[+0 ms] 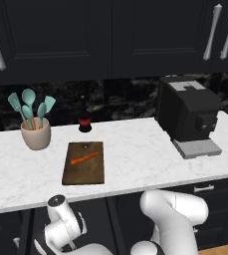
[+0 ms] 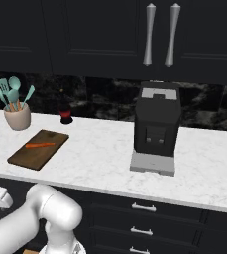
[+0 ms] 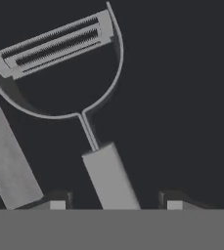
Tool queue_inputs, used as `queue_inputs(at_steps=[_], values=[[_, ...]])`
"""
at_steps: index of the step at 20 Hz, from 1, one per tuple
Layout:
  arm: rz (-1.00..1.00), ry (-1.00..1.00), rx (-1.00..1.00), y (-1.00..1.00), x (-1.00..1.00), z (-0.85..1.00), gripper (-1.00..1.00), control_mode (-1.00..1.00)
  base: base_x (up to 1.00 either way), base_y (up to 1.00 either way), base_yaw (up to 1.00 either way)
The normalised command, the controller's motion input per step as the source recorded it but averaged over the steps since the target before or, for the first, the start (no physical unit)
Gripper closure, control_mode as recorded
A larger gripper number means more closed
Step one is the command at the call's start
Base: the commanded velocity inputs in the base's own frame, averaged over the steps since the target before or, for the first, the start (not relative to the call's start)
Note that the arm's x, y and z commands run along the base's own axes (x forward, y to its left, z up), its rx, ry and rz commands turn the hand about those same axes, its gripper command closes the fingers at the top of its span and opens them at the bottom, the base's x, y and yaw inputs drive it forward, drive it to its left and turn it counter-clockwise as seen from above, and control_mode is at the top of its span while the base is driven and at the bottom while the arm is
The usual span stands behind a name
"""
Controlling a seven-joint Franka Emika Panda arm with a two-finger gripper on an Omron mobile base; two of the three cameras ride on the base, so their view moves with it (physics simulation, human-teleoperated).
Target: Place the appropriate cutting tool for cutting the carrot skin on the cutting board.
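Observation:
The peeler (image 3: 59,44) is seen close up in the hand view against a dark surface, its loop head and slotted blade toward the top and its pale handle (image 3: 111,178) running down. My gripper (image 3: 116,204) is open, one fingertip on each side of the handle with a gap on both sides. On the white marble counter lies the dark brown cutting board (image 1: 84,172) (image 2: 33,156). The thin orange carrot (image 1: 84,158) (image 2: 40,145) rests on it.
A flat grey strip (image 3: 8,156) lies just left of the peeler; I cannot tell what it is. On the counter stand a crock of teal utensils (image 1: 36,133) (image 2: 17,118), a dark bottle (image 1: 84,119) (image 2: 64,113) and a black coffee machine (image 1: 187,117) (image 2: 156,126).

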Motion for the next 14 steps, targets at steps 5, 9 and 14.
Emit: queue_inputs(at_steps=[5,9,14], values=[[0.0,0.0,0.0,0.0,-0.01,-0.16,1.0,-1.0,0.0,0.0,0.0],[0.0,0.0,0.0,-0.04,-0.12,0.01,1.0,-1.0,0.0,0.0,0.0],[0.0,-0.01,0.0,-0.18,-0.42,0.37,1.0,-1.0,0.0,0.0,0.0]])
